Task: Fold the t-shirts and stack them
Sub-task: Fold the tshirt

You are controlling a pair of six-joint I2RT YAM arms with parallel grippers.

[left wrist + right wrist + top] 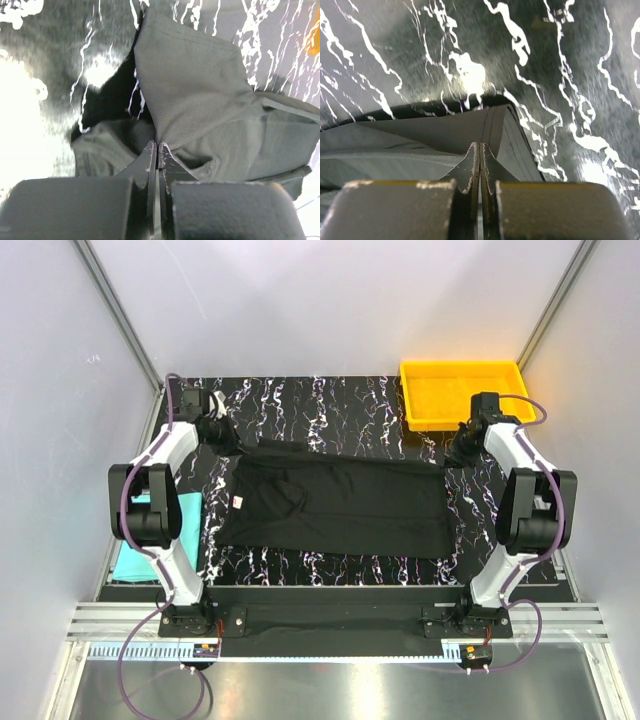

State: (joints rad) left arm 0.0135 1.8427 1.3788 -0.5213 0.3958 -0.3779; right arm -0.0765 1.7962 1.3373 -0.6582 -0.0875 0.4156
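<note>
1. Across the middle of the black marbled table (330, 405), the black t-shirt (340, 505) lies spread out flat, its long side running left to right. Its small white neck label (238, 502) shows near the left end. The cloth is creased around the collar area.
2. The shirt's far left corner is drawn up towards the left gripper (228, 443). The far right corner reaches the right gripper (452, 455).
3. Left gripper, wrist view (157, 145): the jaws are pressed together with no gap. A fold of the black t-shirt (195, 85) is pinched at the tips, and the cloth fans out from the pinch point in a peaked fold. Bunched fabric lies on both sides of the fingers (148, 165).
4. Right gripper, wrist view (480, 146): the jaws are likewise closed tight. A seamed edge of the black t-shirt (420, 135) runs into the tips and appears clamped there. The cloth lies to the left, with bare marbled table to the right.
5. The teal t-shirt (128, 562) lies at the table's left edge, on the marbled area. It is partly hidden under the left arm (150, 505) and is only a narrow gap away from the black shirt. Its state of folding cannot be determined.
6. A yellow plastic tray (460, 365) sits at the far right corner of the table, just beyond the right gripper. No garment is visible in it.
</note>
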